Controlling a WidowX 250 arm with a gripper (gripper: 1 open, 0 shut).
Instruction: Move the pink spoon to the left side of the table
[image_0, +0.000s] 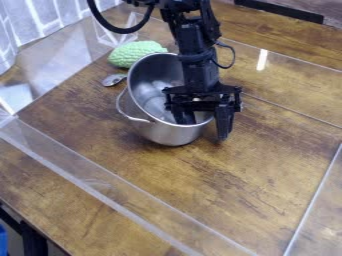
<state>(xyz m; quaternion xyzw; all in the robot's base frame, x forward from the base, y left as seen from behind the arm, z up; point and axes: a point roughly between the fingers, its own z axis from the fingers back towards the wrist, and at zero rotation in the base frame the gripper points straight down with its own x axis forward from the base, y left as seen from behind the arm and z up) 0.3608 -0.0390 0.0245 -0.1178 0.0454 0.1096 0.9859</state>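
Pink spoon (114, 80) lies on the bench (254, 190) at upper left of centre, just beside the steel pot (158, 100) on its left rim side, below the green knitted lump (138, 52). Only a small part shows: a greyish rounded bowl end with a hint of salmon-pink; the handle is mostly hidden or too small to make out, so its heading is unclear. Nothing grips it. Pincer (203, 112) hangs at the right edge of the pot, near frame centre, well apart from the spoon with the pot between them. Its dark fingers point down with the pot's right wall between them, so it reads as holding the pot. Judgement: the task looks under way, with the pot being moved right, uncovering the spoon. The spoon's approach, grasp, lift and carry toward the left of the bench all remain. Reaching the spoon likely means crossing over or around the pot; the tight spot between pot and lump may crowd the grasp.
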